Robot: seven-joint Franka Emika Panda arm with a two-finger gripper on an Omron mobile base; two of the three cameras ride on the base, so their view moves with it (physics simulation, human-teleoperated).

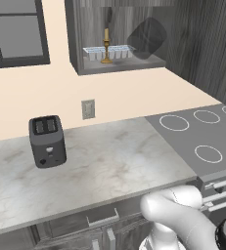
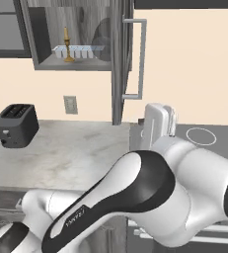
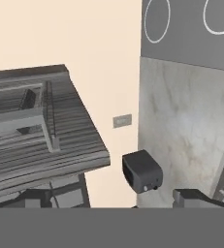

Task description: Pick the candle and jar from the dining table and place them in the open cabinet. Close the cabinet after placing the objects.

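While the candle (image 1: 106, 46) stood at the front edge of the open cabinet's (image 1: 122, 66) shelf, before the ridged tray (image 1: 109, 51), the jar (image 1: 147, 37) lay tilted at the shelf's right end. Both were stowed; the gripper (image 3: 157, 203) stood wide and empty, seemingly ready to close the door (image 2: 119, 64) to the right of the toaster (image 1: 47, 141).

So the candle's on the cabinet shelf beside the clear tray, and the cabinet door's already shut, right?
Not quite: the candle does stand on the cabinet shelf by the clear tray, but the door is open, swung out edge-on in the right base view.
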